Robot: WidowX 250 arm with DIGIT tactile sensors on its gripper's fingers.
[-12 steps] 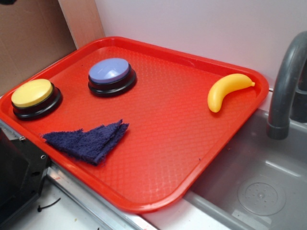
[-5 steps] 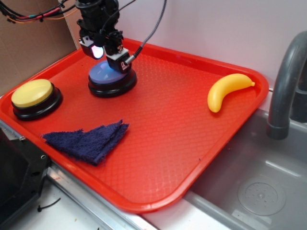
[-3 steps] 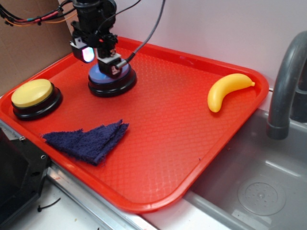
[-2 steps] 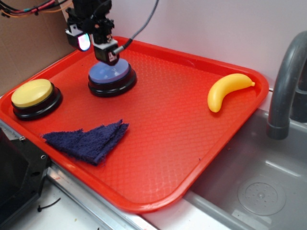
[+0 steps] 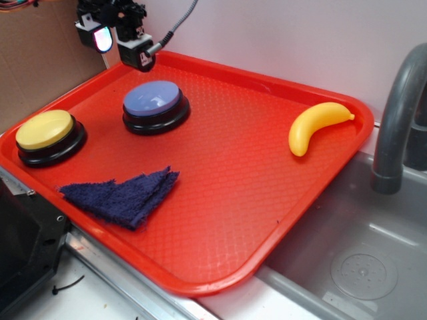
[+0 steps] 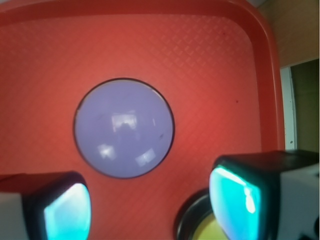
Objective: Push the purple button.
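Red tray [image 5: 220, 200] — gripper [image 5: 120, 50] top cropped

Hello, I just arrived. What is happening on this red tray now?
A robot arm is working with the purple button. Its gripper hangs in the air above the tray's far left corner, open and holding nothing, apart from the button. A yellow button, a dark blue cloth and a banana lie untouched on the tray, beside a sink.

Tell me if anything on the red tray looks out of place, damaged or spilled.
Nothing stands out. The purple button and yellow button sit flat, the banana lies whole, and the blue cloth is just loosely folded on the tray.
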